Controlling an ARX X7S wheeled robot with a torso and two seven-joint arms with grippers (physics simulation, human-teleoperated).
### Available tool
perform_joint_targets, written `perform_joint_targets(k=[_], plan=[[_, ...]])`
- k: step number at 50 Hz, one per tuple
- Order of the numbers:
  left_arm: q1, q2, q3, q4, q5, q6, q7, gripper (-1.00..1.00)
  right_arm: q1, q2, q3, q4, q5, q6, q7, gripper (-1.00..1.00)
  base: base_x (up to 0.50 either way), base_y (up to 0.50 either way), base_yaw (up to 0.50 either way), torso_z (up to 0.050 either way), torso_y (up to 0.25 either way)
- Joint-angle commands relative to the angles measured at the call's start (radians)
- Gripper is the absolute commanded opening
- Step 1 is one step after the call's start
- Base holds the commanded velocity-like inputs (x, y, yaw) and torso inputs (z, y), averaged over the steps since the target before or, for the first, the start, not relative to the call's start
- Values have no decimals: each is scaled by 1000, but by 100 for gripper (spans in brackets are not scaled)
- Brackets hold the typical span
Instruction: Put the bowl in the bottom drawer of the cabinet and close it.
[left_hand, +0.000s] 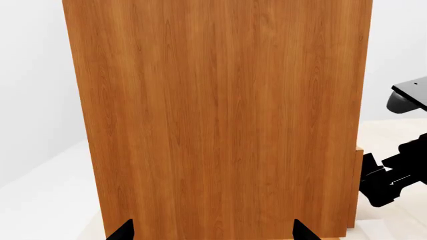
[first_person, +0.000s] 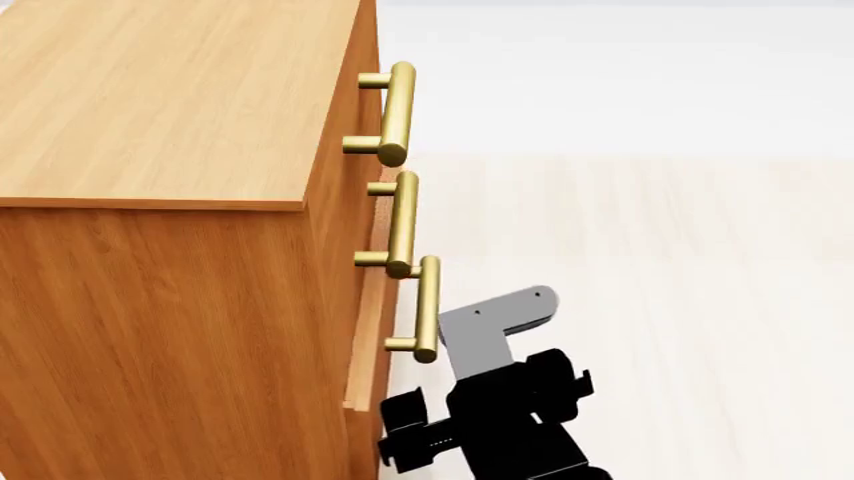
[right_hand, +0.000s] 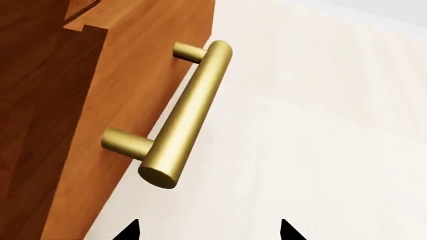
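Right wrist view has the right gripper (right_hand: 208, 235) spread, empty, near the bottom drawer's handle (right_hand: 185, 116) — it could slip off (bowl unseen; left gripper (left_hand: 212, 235) spread too)

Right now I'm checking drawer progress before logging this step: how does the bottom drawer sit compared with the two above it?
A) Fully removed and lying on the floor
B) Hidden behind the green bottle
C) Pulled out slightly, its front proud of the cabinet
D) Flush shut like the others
C: in the head view the bottom drawer has its front standing out from the cabinet, its handle further out than the upper two.
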Motion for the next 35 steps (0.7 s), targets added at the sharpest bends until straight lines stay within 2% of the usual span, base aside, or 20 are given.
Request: perform_joint_targets(k=[1,35], plan=[[-2,0,1,-3,-2,2,0,100,16,-20,-33,20,45,-12,-8,100,0,0,0,0,0],[2,-4,3,1,-3,4,-6,100,45,-27,-120,66,150,-71,-40,100,0,0,0,0,0]])
